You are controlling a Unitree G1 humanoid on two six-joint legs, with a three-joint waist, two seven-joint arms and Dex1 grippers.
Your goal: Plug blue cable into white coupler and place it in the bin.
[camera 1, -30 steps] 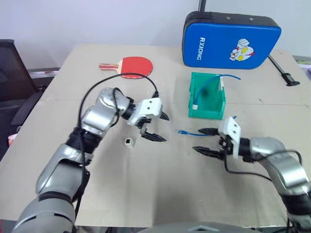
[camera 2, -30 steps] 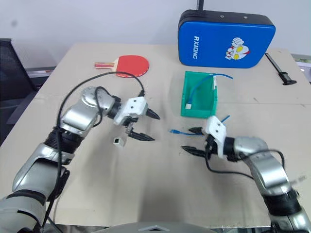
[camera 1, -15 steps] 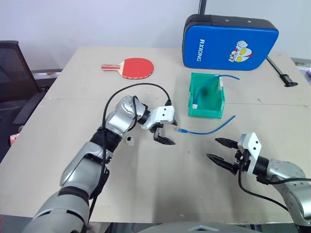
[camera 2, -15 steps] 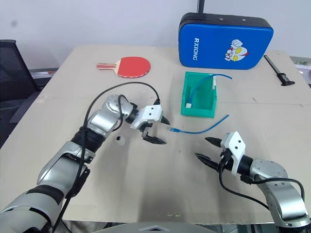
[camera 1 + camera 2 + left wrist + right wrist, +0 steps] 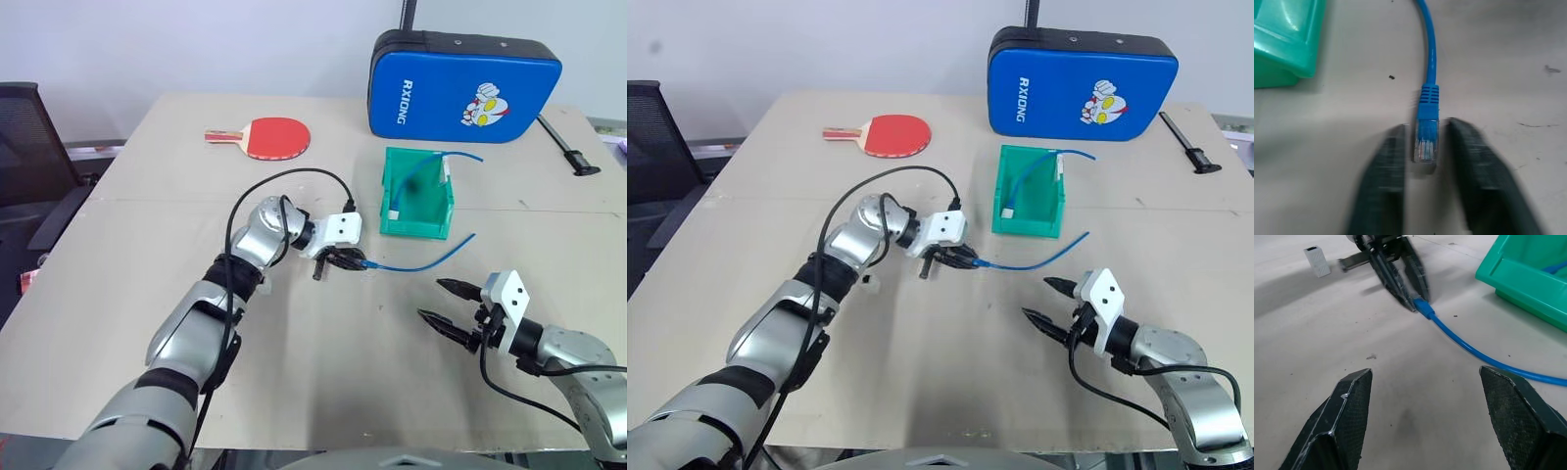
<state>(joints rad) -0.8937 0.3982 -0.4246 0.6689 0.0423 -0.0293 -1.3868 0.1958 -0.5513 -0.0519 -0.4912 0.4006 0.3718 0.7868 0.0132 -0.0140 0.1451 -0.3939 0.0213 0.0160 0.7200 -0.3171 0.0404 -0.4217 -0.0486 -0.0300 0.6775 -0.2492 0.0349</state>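
**Left gripper closes on the plug**

The left gripper (image 5: 345, 261) is closing on the clear plug of the thin bright-blue cable (image 5: 423, 262), lying just before the small green plastic bin (image 5: 418, 227). The right gripper (image 5: 449, 305) hangs spread, empty.

Left arm reaches toward the bin (image 5: 417, 206), its hand (image 5: 345, 261) closing on the blue cable's (image 5: 421, 262) plug. Right hand (image 5: 449, 305) hovers nearer the robot than the bin, fingers spread.

Left gripper (image 5: 965, 259), jaws closing on the blue cable (image 5: 1034, 258) plug, near the bin (image 5: 1027, 227).
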